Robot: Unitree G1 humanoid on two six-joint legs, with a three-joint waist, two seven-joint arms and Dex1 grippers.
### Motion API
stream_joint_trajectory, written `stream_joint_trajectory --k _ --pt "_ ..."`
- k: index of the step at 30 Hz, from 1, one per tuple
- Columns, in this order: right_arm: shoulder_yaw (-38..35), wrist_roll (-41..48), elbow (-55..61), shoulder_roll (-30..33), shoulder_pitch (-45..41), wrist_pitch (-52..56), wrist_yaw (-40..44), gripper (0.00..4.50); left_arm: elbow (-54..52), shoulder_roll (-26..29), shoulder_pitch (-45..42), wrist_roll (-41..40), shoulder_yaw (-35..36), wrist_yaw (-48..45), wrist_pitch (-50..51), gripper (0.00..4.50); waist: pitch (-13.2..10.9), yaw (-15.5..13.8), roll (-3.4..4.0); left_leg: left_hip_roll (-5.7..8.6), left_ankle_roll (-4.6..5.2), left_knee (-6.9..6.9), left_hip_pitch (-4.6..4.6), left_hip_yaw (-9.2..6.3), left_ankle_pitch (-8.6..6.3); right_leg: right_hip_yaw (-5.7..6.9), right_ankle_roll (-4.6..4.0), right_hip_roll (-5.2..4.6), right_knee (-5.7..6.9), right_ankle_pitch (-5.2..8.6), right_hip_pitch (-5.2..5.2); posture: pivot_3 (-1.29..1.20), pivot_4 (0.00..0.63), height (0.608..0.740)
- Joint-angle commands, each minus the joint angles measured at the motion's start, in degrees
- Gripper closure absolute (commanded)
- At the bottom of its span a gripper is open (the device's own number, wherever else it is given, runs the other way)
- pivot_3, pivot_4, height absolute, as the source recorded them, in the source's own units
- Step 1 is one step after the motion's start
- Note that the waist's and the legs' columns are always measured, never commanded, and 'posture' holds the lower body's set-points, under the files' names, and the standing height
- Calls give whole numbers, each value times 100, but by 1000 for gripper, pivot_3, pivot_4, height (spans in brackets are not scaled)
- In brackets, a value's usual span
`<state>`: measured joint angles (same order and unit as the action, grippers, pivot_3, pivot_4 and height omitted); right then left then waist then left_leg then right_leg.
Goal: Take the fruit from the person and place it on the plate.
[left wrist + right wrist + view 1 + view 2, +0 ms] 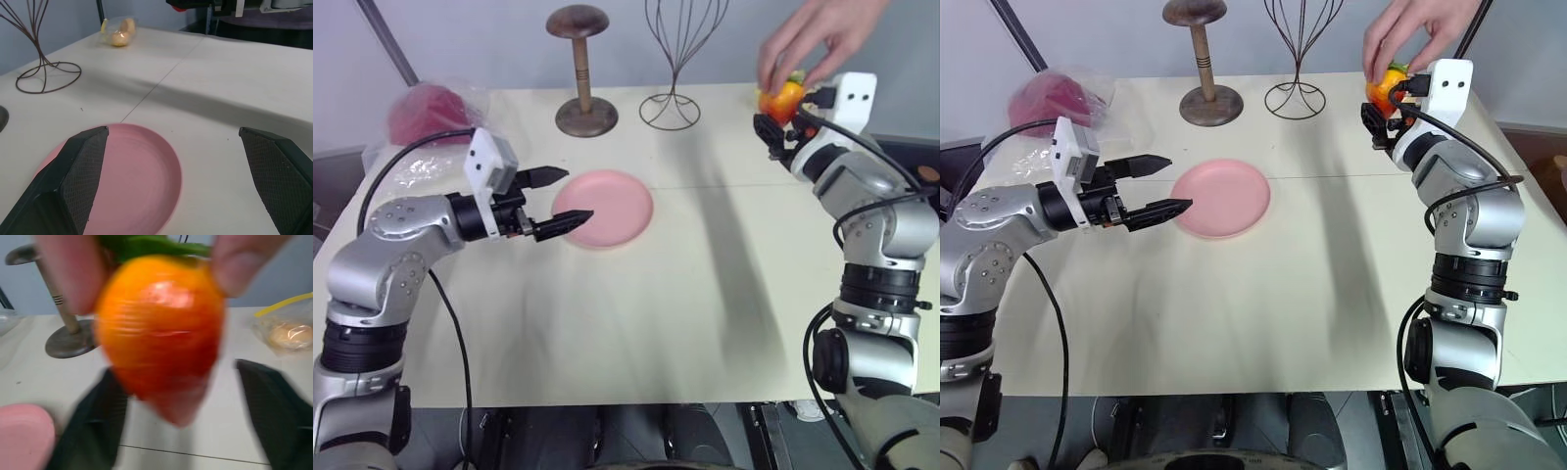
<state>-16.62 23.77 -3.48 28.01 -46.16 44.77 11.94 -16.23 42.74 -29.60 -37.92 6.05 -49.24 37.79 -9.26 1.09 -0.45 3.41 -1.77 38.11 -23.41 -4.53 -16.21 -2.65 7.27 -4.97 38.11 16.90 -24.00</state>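
A person's hand (815,34) reaches in from the far right and pinches the fruit (782,98), orange-red with a green top, by its upper end. My right gripper (776,119) is raised right under it. In the right wrist view the fruit (161,342) hangs between my two black fingers (93,431), which stand apart on either side, open. The pink plate (617,211) lies left of the table's middle. My left gripper (576,196) hovers open at the plate's near-left rim with nothing in it.
A wooden stand (579,69) and a wire stand (674,69) rise at the back of the table. A dark red lump in clear plastic (429,113) lies at the back left. A clear bag with pale yellow pieces (288,333) lies near the far right edge.
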Motion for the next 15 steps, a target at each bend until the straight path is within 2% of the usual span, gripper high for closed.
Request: stream_joint_trajectory --k 1,2,3,10,15 --pt "-103 35 154 103 -165 -34 43 3343 -200 8 -31 -12 217 61 -120 0 0 0 0 0 0 0 0 0 0 0 0 0 0 0 0 0 150 740" --pt "-106 38 160 107 -176 -18 48 3751 -203 9 -27 -14 221 69 -123 0 0 2 0 0 0 0 0 0 0 0 0 0 0 0 0 0 150 740" --pt "-105 37 166 114 -187 0 50 3860 -195 14 -24 -7 225 73 -133 0 0 4 0 0 0 0 0 0 0 0 0 0 0 0 0 0 150 740" --pt "216 117 310 -21 -27 175 363 3869 -190 147 236 95 332 140 -165 0 0 26 0 -1 0 -1 0 0 0 0 0 1 0 0 -1 0 150 740" --pt "781 312 641 -558 231 410 720 3869 -295 329 844 238 594 254 -148 0 0 139 0 -7 0 -8 0 0 0 -1 0 6 0 0 -5 0 150 740"
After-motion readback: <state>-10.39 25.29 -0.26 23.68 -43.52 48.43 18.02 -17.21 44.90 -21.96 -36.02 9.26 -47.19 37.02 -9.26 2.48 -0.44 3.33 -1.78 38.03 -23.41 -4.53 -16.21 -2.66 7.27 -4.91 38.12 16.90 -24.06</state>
